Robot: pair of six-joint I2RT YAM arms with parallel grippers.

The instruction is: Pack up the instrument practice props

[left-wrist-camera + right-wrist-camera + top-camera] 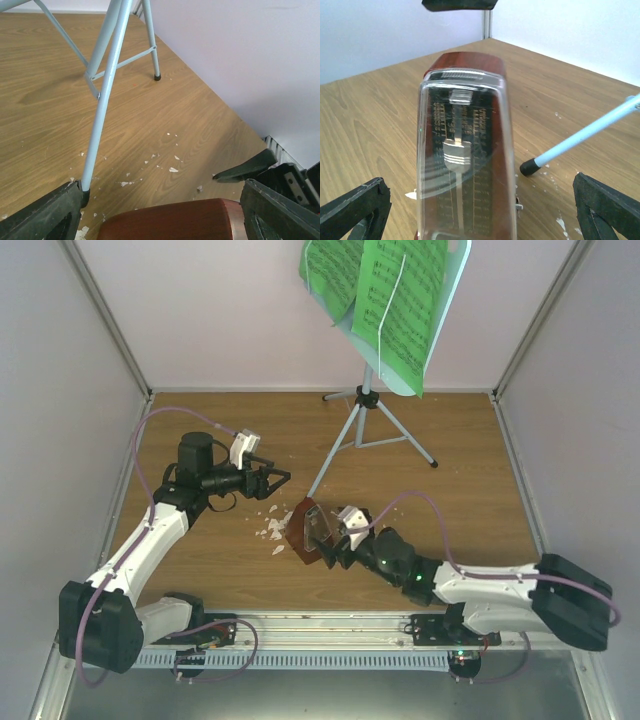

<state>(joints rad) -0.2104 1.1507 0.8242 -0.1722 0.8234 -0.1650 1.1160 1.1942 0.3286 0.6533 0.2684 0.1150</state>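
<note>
Staves of printed black notes cover the bright green sheet-music pages (400, 300), but no title or words can be read on them. The pages rest on the pale blue music stand (366, 398), which stands upright on its tripod at the far side of the wooden surface (200, 420). The reddish-brown and clear pyramid metronome (308, 530) sits near the middle of the surface, close to the near tripod foot (527, 167). Behind its clear cover, columns of scale figures flank the silver pendulum weight, too blurred to read, and no brand name shows. The right hand (480, 182) is spread wide with one finger either side of the metronome, and neither finger is seen touching it. The left hand (278, 483) is also spread wide, hanging just left of and beyond the metronome. In the left wrist view the brown casing shows low between its fingers, and they do not touch it. Small white crumbs (270, 530) lie scattered on the surface just left of the metronome.
</note>
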